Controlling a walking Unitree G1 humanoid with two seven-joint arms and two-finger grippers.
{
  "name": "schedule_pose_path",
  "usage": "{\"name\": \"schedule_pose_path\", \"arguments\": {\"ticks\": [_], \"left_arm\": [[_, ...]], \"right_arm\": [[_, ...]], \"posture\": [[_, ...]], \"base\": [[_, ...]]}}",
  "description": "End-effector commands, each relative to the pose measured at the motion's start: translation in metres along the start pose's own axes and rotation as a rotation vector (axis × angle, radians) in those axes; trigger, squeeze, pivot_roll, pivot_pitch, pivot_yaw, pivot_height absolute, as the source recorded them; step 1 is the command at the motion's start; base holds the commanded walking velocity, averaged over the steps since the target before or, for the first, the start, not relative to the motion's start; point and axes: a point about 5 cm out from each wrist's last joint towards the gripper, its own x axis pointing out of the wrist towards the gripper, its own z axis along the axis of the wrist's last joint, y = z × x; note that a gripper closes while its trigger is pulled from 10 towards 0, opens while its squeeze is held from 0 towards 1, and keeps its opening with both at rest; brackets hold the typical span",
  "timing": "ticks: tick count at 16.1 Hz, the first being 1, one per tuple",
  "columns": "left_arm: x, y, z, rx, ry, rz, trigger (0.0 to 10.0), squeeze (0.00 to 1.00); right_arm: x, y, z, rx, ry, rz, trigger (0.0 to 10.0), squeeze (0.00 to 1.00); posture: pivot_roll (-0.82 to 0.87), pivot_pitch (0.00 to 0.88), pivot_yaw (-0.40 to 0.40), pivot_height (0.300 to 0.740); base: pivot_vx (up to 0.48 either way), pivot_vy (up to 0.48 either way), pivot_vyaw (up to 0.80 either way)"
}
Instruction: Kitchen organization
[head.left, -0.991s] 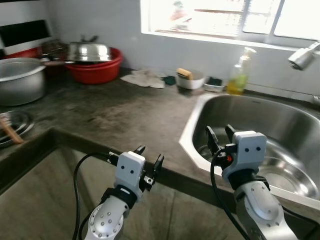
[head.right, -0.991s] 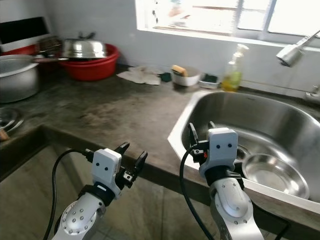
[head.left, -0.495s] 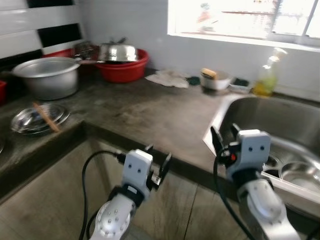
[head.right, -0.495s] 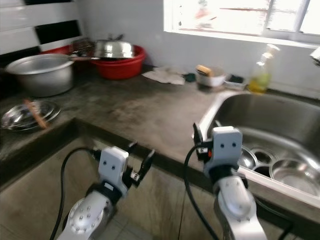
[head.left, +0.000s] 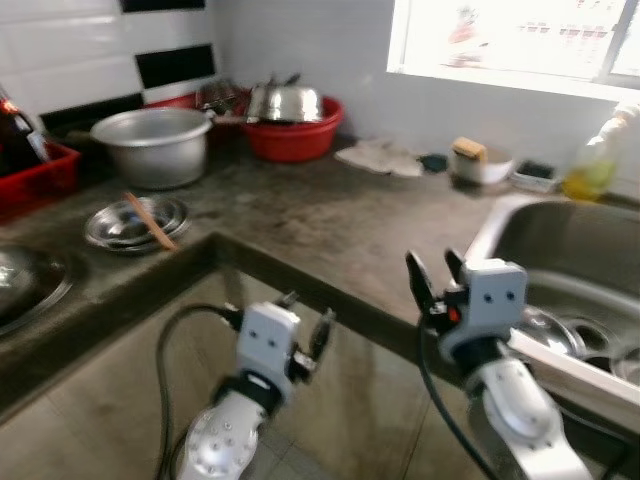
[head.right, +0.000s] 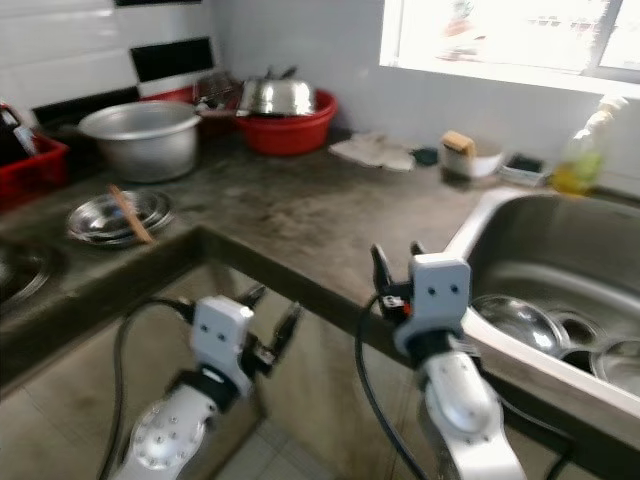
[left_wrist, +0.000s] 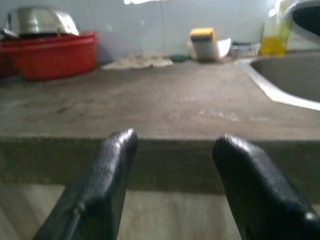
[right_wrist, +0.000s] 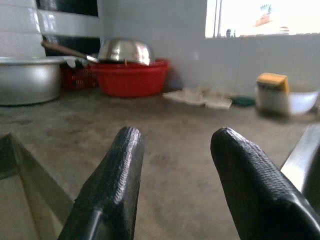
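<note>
Dark stone worktop (head.left: 300, 215) ahead, L-shaped; steel sink (head.left: 560, 270) at 2 o'clock with bowl (head.left: 540, 335) inside; red basin (head.left: 295, 135) holding steel pot (head.left: 285, 100) at 11 o'clock, aluminium pot (head.left: 155, 140) just beside it; plates with wooden stick (head.left: 135, 222) at 10 o'clock; left claw (head.left: 303, 322) spread wide, empty, below worktop edge; right claw (head.left: 430, 275) spread wide, empty, near sink rim.

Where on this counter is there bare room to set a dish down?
The widest bare patch of the counter lies between the stacked steel plates and the sink, in front of the white cloth. It is crowded along the back wall: big pot, red basin, sponge bowl.
</note>
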Motion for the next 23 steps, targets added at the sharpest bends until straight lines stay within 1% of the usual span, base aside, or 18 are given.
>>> {"name": "schedule_pose_path", "arguments": {"ticks": [1,8,11,13,19,20,23], "left_arm": [[0.000,0.006,0.002,0.018,-0.005,0.024,10.0,0.00],[-0.001,0.004,0.001,0.016,0.006,0.021,10.0,0.00],[-0.002,0.003,-0.001,0.011,0.010,0.019,10.0,0.00],[-0.003,0.003,-0.002,0.022,0.017,0.022,10.0,0.00],[-0.005,0.004,-0.005,0.012,0.028,0.036,10.0,0.00],[-0.006,0.003,-0.005,0.028,0.033,0.033,10.0,0.00],[-0.005,0.003,-0.006,0.016,0.035,0.042,10.0,0.00]], "right_arm": [[0.002,0.005,0.004,0.011,-0.018,0.027,10.0,0.00],[0.003,0.006,0.000,0.027,-0.003,0.046,10.0,0.00],[0.003,0.006,-0.001,0.027,0.001,0.048,10.0,0.00],[0.003,0.006,-0.002,0.027,0.003,0.048,10.0,0.00],[0.007,0.004,-0.003,0.017,0.006,0.052,10.0,0.00],[0.009,0.002,-0.002,0.011,0.001,0.047,10.0,0.00],[0.012,0.000,0.000,0.019,-0.007,0.032,10.0,0.00]], "posture": [[0.08,0.000,-0.034,0.740],[0.08,0.000,-0.034,0.740],[0.08,0.000,-0.038,0.740],[0.08,0.000,-0.034,0.740],[0.08,0.000,-0.040,0.740],[0.08,0.000,-0.042,0.740],[0.08,0.000,-0.047,0.740]], "base": [[0.000,0.000,0.80],[0.000,0.000,0.80],[0.000,0.451,0.80],[0.000,0.000,0.80],[0.000,0.000,0.80],[0.000,0.000,0.80],[0.000,0.000,0.00]]}}
